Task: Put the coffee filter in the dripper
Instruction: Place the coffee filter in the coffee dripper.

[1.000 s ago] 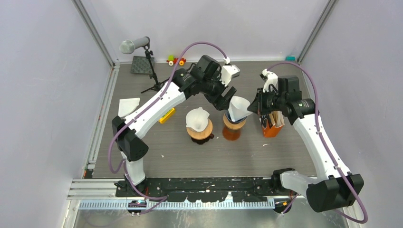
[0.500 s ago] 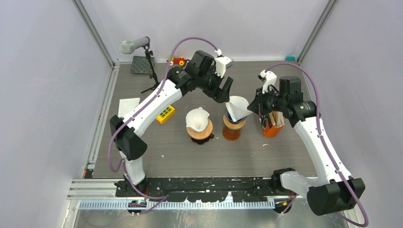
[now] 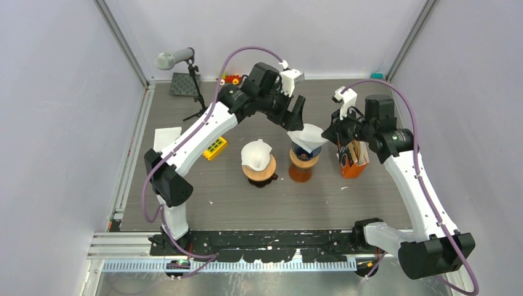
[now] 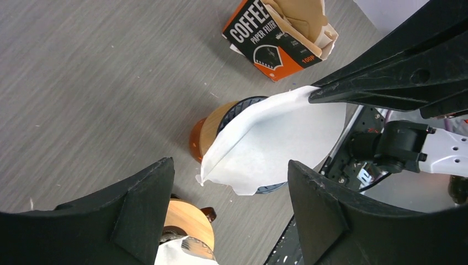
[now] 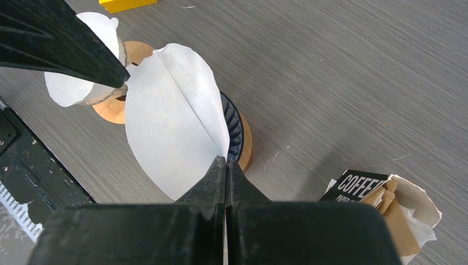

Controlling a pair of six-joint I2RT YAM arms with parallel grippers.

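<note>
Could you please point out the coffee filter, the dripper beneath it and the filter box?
coffee filter [image 5: 171, 127], right wrist view, white face.
dripper [image 5: 234, 130], right wrist view, ribbed rim.
filter box [image 4: 265, 41], left wrist view, printed side.

dripper [image 5: 243, 144]: coffee filter [image 5: 171, 127] is covering most of its rim.
filter box [image 5: 381, 207]: frame edge is cropping it at 4 o'clock.

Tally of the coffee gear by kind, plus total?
Drippers: 2 (wooden-based dripper, orange-based dripper)
White filters: 2 (seated filter in the wooden-based one, held filter in the right gripper)
Filter box: 1
White sheet at the left edge, maybe a filter: 1
Total: 6
</note>
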